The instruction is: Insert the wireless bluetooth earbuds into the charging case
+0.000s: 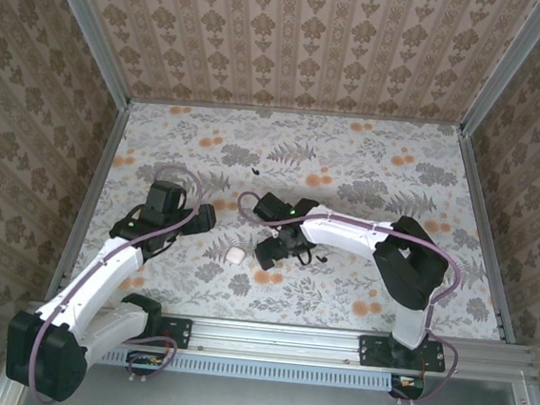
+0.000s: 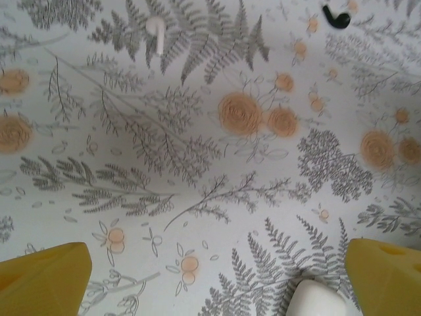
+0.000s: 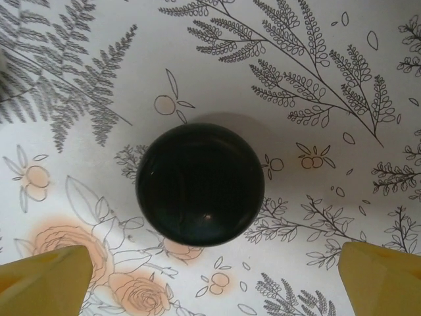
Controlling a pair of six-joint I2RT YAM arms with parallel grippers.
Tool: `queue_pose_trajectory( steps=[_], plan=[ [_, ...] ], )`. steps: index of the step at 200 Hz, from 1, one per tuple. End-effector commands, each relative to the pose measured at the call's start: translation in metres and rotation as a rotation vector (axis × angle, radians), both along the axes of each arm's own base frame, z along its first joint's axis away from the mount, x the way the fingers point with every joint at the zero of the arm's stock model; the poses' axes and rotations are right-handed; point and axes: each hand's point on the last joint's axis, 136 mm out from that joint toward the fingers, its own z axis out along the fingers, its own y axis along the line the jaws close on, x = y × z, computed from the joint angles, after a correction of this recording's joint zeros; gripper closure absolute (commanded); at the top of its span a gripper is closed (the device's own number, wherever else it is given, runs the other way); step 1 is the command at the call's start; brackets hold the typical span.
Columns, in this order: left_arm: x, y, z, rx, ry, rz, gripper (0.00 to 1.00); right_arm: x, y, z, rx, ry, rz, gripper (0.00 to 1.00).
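Observation:
The charging case (image 3: 200, 184) is a glossy black round puck lying closed on the floral table. My right gripper (image 3: 210, 283) hovers over it, open, with the case just ahead of its yellow fingertips (image 3: 43, 283) and nothing between them. From above, the right gripper (image 1: 270, 253) covers the case. One black earbud (image 2: 337, 16) lies far ahead of my left gripper (image 2: 214, 283), which is open and empty. The same earbud is a dark speck (image 1: 256, 171) on the table beyond both grippers. The left gripper (image 1: 206, 218) sits left of the right one.
A white rounded pebble-like object (image 1: 235, 256) lies between the two grippers, close to the left gripper's right fingertip (image 2: 388, 276). A small white stemmed bud (image 2: 156, 29) lies farther out. Patterned walls and metal rails (image 1: 94, 195) enclose the table.

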Motion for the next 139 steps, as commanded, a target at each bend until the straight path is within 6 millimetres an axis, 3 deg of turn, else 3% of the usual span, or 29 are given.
queue_pose_trajectory(
  steps=[1, 78, 139],
  plan=[
    [-0.003, 0.000, -0.005, -0.031, 0.033, 0.024, 0.00, 0.006, -0.004, 0.000, -0.061, -0.003, 0.019, 0.04],
    [0.003, -0.009, -0.008, -0.049, 0.058, -0.007, 0.00, 0.018, 0.008, -0.021, -0.029, 0.051, -0.037, 0.19],
    [0.004, -0.028, 0.001, -0.091, 0.032, -0.110, 0.00, 0.017, 0.008, -0.036, 0.023, 0.141, -0.105, 0.43]
  ],
)
